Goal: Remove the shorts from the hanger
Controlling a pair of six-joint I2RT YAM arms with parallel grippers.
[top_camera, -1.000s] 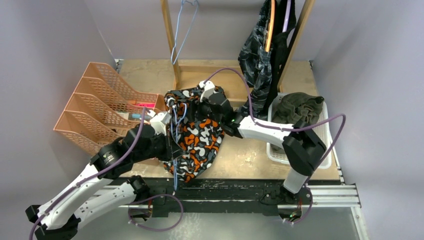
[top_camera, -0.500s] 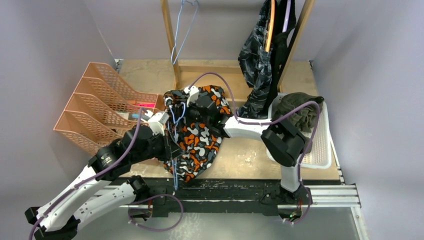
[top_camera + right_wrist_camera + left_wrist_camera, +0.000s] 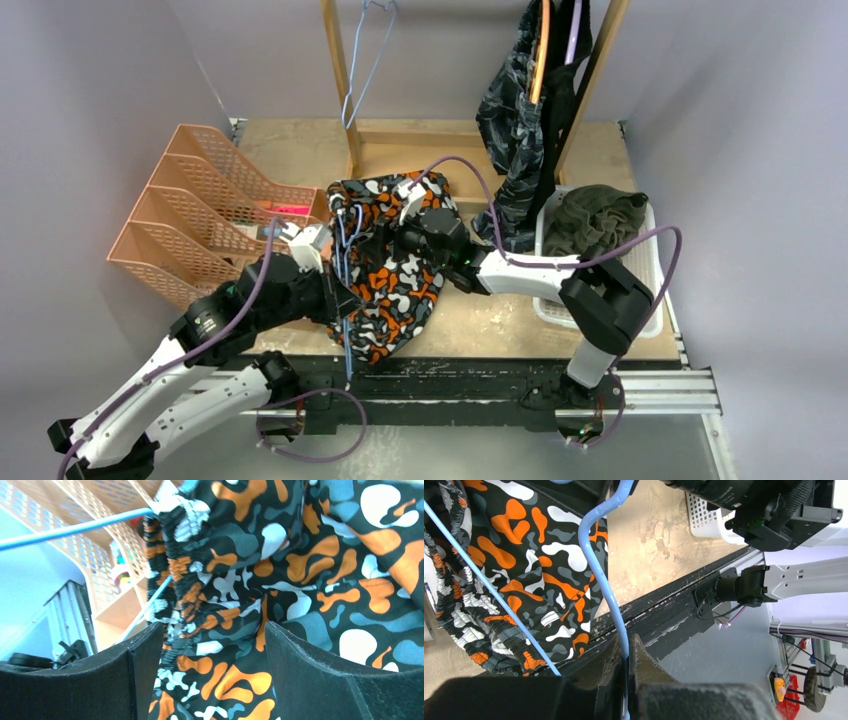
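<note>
Left arm: runs low from its base at 7 o'clock up toward centre. Left gripper: fingers pinched tight on the blue hanger wire.
Right arm: elbow bent at 4 o'clock, forearm pointing toward 9 o'clock. Right gripper: jaws spread wide.

White arm links, black joints, looping purple cables, matte black tool fingers

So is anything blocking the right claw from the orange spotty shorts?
Nothing visible. The right gripper is open, and its jaws face straight onto the orange camouflage shorts. The blue hanger sits by the waistband, off to the side, pinched by the left gripper.
</note>
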